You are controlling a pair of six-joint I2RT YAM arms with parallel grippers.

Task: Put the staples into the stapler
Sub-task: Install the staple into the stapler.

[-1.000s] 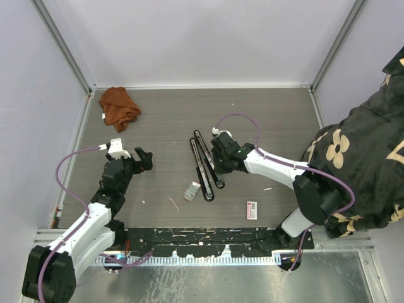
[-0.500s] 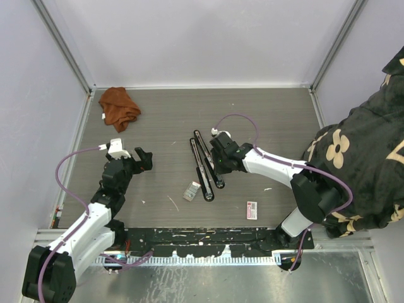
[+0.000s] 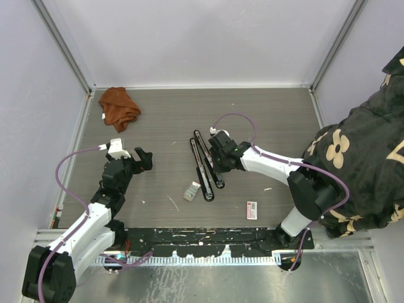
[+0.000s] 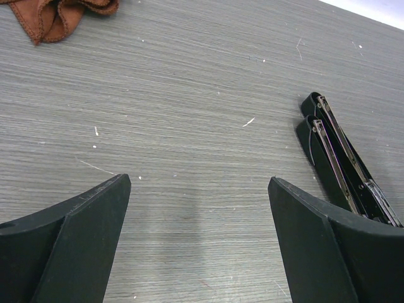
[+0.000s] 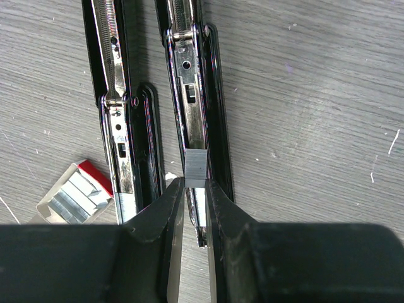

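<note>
1. The right gripper (image 5: 192, 189) is pinched nearly closed on the near end of a short grey staple strip (image 5: 196, 165). The strip lies in the rail of an opened-flat stapler (image 5: 189, 95) at the middle of the worktop.
2. From overhead, the wrist covers that grip completely.
3. A second opened stapler (image 5: 117, 76) lies just beside it. Both are cut off at the top of the wrist view.
4. The tray of staples (image 5: 68, 201) sits towards the near edge, partly behind a finger.
5. The red-and-white box (image 3: 252, 209) lies near the near edge; its print is too small to read.
6. The left gripper (image 4: 199, 183) hangs left of the middle, fingers spread wide, holding nothing.
7. An orange cloth (image 3: 118, 106) sits in the far left corner.
8. Someone's floral sleeve (image 3: 360, 164) overhangs the right edge.
</note>
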